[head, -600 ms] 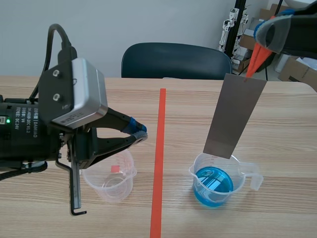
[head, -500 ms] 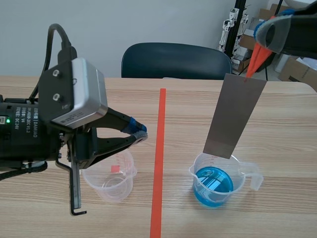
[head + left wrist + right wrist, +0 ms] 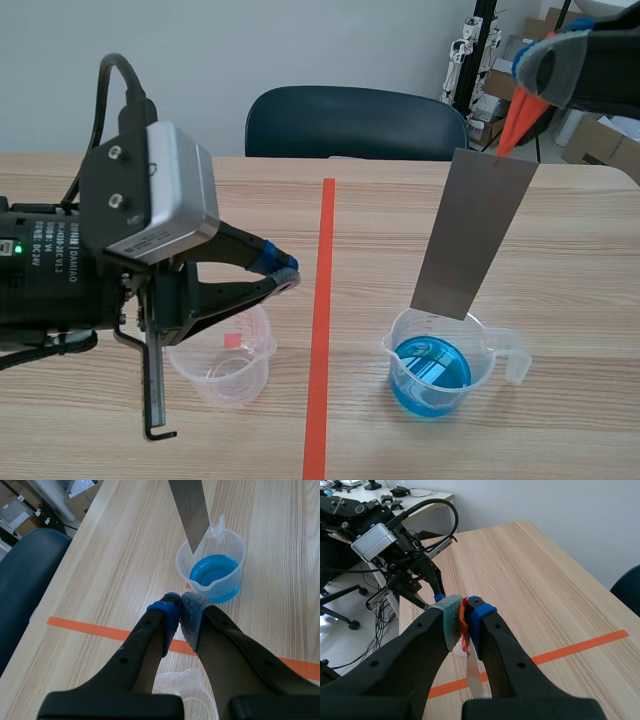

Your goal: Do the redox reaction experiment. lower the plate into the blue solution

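Observation:
A long grey metal plate (image 3: 474, 235) hangs tilted from an orange tab (image 3: 516, 124), and my right gripper (image 3: 530, 85), high at the right, is shut on that tab. The plate's lower edge sits just at the rim of the clear beaker of blue solution (image 3: 432, 366), above the liquid. The left wrist view shows the plate (image 3: 190, 507) with its corner over the beaker (image 3: 215, 571). In the right wrist view my gripper (image 3: 465, 615) pinches the tab (image 3: 463, 625), the plate (image 3: 472, 680) dangling below. My left gripper (image 3: 283, 268) is shut on nothing, its pads (image 3: 172, 611) meeting.
An empty clear beaker (image 3: 225, 355) stands under my left gripper, left of the orange tape line (image 3: 322, 320). A dark chair (image 3: 355, 122) stands behind the table's far edge. Boxes and equipment (image 3: 600, 140) sit at the back right. The left arm (image 3: 395, 555) shows in the right wrist view.
My left arm has shifted very slightly; its gripper tip sits a little lower. The plate and the right gripper have not visibly moved.

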### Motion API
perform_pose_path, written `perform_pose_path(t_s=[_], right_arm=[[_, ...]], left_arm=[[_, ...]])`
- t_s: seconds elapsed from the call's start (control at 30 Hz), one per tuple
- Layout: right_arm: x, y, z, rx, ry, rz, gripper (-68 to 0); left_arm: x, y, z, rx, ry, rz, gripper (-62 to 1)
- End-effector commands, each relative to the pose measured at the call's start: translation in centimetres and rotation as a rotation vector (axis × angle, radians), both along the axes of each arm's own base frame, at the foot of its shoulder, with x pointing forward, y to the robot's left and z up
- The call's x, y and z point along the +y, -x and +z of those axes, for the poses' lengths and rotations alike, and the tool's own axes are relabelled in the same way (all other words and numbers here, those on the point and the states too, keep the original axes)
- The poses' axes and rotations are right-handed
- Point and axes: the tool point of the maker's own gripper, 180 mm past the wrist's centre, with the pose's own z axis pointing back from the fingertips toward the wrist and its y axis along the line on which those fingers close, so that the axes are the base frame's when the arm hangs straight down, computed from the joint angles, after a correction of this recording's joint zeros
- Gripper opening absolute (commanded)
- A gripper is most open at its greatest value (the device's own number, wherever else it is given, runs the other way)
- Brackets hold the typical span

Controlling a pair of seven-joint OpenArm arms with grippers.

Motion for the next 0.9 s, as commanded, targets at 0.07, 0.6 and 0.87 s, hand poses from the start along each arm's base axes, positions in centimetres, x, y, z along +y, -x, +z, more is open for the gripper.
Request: perform_pose_path(t_s=[0.07,0.6,0.87], right_arm=[[0.0,-0.1,1.1,-0.017,-0.020,0.004,-67.1],[-0.1,-0.1,1.0,-0.015,-0.013,0.004,-67.1],[-0.1,0.0,0.8,-0.015,-0.004,0.005,-67.1]], left_arm=[[-0.1,-0.2,0.7,-0.006,0.030,0.007,-56.5],[-0.1,0.5,0.0,0.024,0.027,0.008,-56.5],[2.0,1.7,-0.6,0.065,0.053,0.037,-56.5]])
